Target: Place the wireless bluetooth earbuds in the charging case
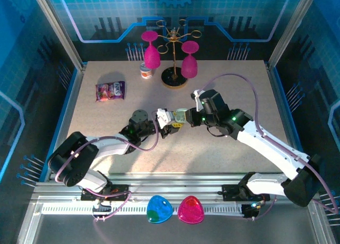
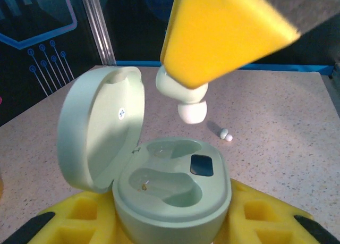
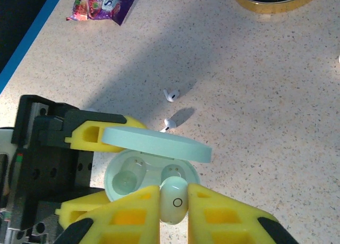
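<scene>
I am clamping my left gripper (image 1: 169, 125) on the mint charging case (image 2: 175, 193), its yellow pads pressing the case's two sides. My right gripper (image 3: 174, 201) is pinching one white earbud (image 3: 174, 200) between its yellow fingers, right above the case's near rim.

The left wrist view is looking into the case. The lid (image 2: 98, 129) is standing open at 9 o'clock, both wells are lying empty, and a small dark window is sitting at 3 o'clock of them. The earbud (image 2: 188, 103) is hanging over the wells at 12 o'clock, apart from them. The right wrist view is catching the lid (image 3: 159, 144) edge-on. Beyond it, at 12 o'clock, two loose earbuds (image 3: 171, 94) are lying on the table, near each other and clear of the case. The left wrist view is giving me one of them (image 2: 225, 134), at 1 o'clock of the case.

My right finger is covering the held earbud's upper part in the left wrist view. In the top view the case is visible, but the bud is too small to make out.

From the grippers, a purple snack packet (image 1: 110, 90) is lying at 10 o'clock, a small cup (image 1: 146, 71) at 11, and a gold rack (image 1: 175, 58) carrying pink glasses at 12, all well apart.
</scene>
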`<action>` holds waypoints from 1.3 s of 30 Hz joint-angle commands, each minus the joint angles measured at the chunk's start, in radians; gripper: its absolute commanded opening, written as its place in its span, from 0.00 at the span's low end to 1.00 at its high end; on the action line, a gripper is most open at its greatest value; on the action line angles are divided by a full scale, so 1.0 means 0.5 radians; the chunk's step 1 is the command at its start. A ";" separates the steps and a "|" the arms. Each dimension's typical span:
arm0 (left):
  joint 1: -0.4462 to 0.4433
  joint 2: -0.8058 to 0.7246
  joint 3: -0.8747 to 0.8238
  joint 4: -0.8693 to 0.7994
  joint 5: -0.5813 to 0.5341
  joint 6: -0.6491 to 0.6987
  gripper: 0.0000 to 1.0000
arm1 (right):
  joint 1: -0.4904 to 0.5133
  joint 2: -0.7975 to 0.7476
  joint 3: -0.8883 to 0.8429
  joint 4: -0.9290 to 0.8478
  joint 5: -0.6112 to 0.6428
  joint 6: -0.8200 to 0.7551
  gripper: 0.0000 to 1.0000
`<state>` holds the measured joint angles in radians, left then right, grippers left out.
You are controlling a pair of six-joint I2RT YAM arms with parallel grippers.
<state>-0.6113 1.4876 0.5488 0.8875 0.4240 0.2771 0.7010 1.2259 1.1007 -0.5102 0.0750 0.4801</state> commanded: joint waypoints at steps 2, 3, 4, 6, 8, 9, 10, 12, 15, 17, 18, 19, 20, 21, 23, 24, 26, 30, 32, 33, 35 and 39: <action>0.023 -0.054 0.047 0.044 0.100 -0.111 0.29 | -0.025 -0.021 -0.038 -0.040 0.004 -0.055 0.16; 0.026 -0.058 0.047 0.046 0.105 -0.115 0.28 | -0.025 -0.018 -0.040 -0.034 0.001 -0.055 0.16; 0.024 -0.059 0.051 0.044 0.110 -0.116 0.28 | -0.029 -0.016 -0.047 -0.029 -0.003 -0.056 0.16; 0.024 -0.062 0.056 0.049 0.121 -0.127 0.28 | -0.030 -0.007 -0.052 -0.024 -0.005 -0.056 0.16; 0.027 -0.064 0.062 0.052 0.128 -0.137 0.28 | -0.029 -0.002 -0.057 -0.011 -0.020 -0.058 0.16; 0.026 -0.066 0.064 0.049 0.128 -0.140 0.28 | -0.029 0.001 -0.061 -0.005 -0.028 -0.054 0.16; 0.026 -0.063 0.062 0.045 0.126 -0.140 0.28 | -0.028 0.002 -0.066 0.005 -0.044 -0.053 0.16; 0.027 -0.058 0.063 0.062 0.127 -0.160 0.28 | -0.028 0.006 -0.076 0.024 -0.066 -0.057 0.16; 0.033 -0.049 0.062 0.117 0.139 -0.212 0.28 | -0.025 0.008 -0.098 0.041 -0.079 -0.071 0.16; 0.032 -0.040 0.073 0.121 0.153 -0.217 0.28 | -0.025 0.009 -0.108 0.055 -0.076 -0.073 0.16; 0.034 -0.036 0.071 0.121 0.159 -0.215 0.28 | -0.025 0.009 -0.112 0.063 -0.071 -0.072 0.16; 0.035 -0.035 0.073 0.125 0.161 -0.217 0.28 | -0.026 0.012 -0.112 0.069 -0.064 -0.071 0.16; 0.034 -0.032 0.071 0.126 0.163 -0.217 0.28 | -0.025 0.013 -0.113 0.077 -0.060 -0.074 0.16; 0.033 -0.034 0.070 0.131 0.167 -0.217 0.29 | -0.025 0.016 -0.117 0.088 -0.047 -0.070 0.16; 0.032 -0.035 0.065 0.131 0.170 -0.220 0.28 | -0.028 0.014 -0.130 0.107 -0.026 -0.071 0.16; 0.035 -0.039 0.062 0.132 0.169 -0.220 0.28 | -0.030 0.013 -0.138 0.119 -0.019 -0.074 0.16; 0.036 -0.046 0.059 0.127 0.166 -0.222 0.28 | -0.030 0.007 -0.154 0.144 -0.009 -0.075 0.16; 0.040 -0.042 0.056 0.125 0.167 -0.226 0.28 | -0.029 -0.022 -0.186 0.201 -0.002 -0.064 0.16; 0.039 -0.037 0.059 0.130 0.170 -0.229 0.28 | -0.028 -0.029 -0.195 0.210 0.007 -0.065 0.16; 0.039 -0.033 0.062 0.136 0.171 -0.234 0.28 | -0.031 -0.028 -0.198 0.212 0.004 -0.064 0.16; 0.040 -0.031 0.065 0.142 0.170 -0.240 0.28 | -0.032 -0.026 -0.211 0.216 -0.001 -0.061 0.16; 0.044 -0.026 0.072 0.152 0.171 -0.251 0.28 | -0.034 -0.025 -0.240 0.237 -0.015 -0.037 0.16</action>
<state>-0.5983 1.4837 0.5491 0.8871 0.4778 0.1783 0.6991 1.2228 1.0069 -0.3790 0.0635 0.4625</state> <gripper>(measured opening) 0.354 0.164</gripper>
